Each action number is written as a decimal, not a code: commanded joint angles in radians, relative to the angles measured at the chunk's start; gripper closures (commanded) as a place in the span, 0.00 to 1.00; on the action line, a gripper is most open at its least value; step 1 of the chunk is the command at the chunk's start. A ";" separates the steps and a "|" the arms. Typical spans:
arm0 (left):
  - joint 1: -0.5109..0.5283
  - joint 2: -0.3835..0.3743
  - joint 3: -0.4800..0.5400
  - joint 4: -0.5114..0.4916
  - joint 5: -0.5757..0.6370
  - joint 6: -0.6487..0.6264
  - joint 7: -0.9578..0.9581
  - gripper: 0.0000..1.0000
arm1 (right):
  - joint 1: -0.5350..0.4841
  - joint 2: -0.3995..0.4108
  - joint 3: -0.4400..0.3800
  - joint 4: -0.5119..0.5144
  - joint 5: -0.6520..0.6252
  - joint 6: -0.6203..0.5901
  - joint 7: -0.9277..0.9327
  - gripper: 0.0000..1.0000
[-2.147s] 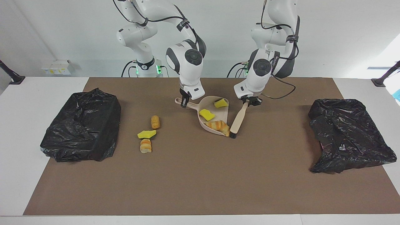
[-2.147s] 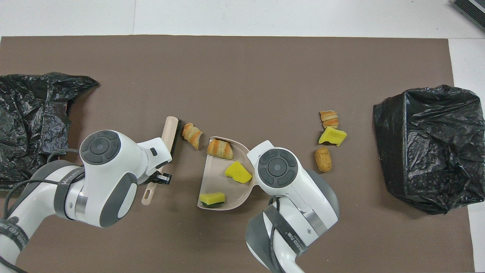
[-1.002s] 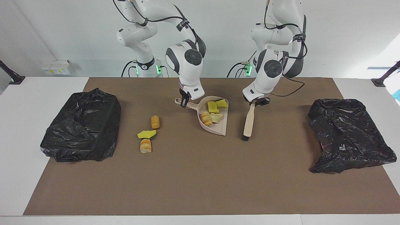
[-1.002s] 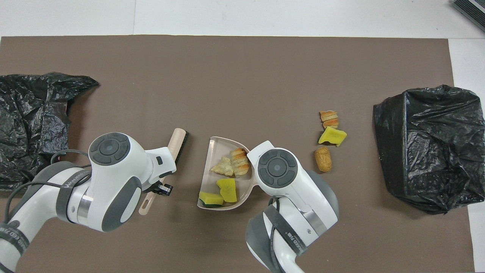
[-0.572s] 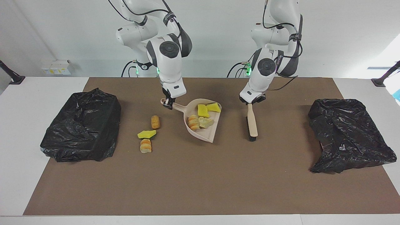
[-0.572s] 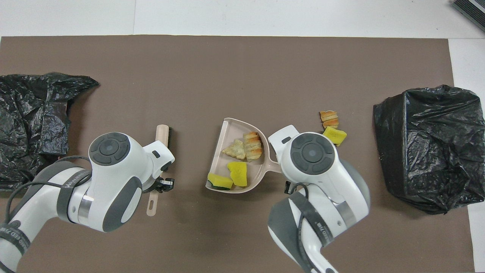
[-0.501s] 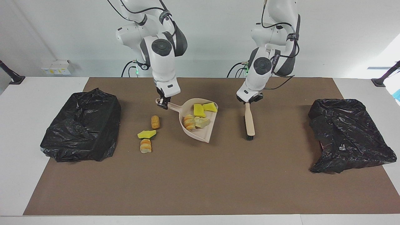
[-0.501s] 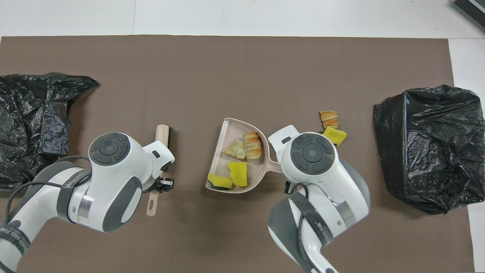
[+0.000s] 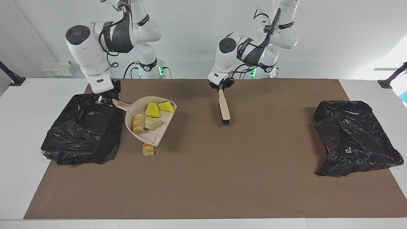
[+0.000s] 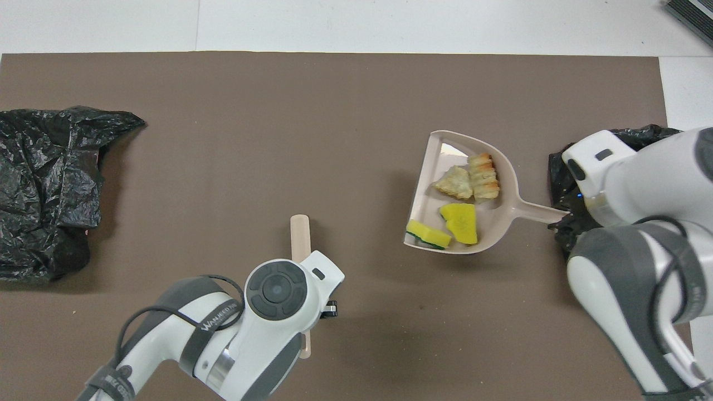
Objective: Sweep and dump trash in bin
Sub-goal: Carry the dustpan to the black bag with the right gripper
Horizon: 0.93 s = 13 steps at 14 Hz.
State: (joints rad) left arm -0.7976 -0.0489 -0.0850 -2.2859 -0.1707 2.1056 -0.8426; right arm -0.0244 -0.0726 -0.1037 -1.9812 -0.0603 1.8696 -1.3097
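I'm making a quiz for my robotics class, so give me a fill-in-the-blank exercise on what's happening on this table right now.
1. The right gripper is shut on the handle of the ____, raised beside the black bin.
2. The left gripper holds the ____ by its handle, bristles hanging downward.
3. The number of trash pieces riding in the pan is ____.
4. One bread piece lies on the ____ mat, next to the pan's open edge.

Missing words: dustpan; brush; four; brown

Four scraps (image 9: 149, 116) lay in the dustpan (image 9: 152, 135), raised beside the bin (image 9: 82, 130). Three scraps (image 9: 148, 149) lay on the worktop (image 9: 222, 178) below it. The brush (image 9: 224, 108) hung mid-worktop.
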 commanded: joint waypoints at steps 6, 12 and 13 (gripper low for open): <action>-0.031 -0.014 0.025 -0.084 -0.030 0.117 -0.016 0.00 | -0.345 0.071 0.009 0.153 -0.070 0.054 -0.322 1.00; 0.190 0.010 0.031 0.005 0.022 0.093 0.092 0.00 | -0.338 0.089 0.012 0.156 -0.396 0.151 -0.322 1.00; 0.237 0.020 0.031 0.035 0.049 0.093 0.152 0.00 | -0.332 0.090 0.019 0.153 -0.458 0.154 -0.322 1.00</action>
State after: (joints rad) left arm -0.6389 -0.0490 -0.0488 -2.3018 -0.1604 2.2119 -0.7719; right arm -0.3603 0.0110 -0.0966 -1.8345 -0.4259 2.0031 -1.6202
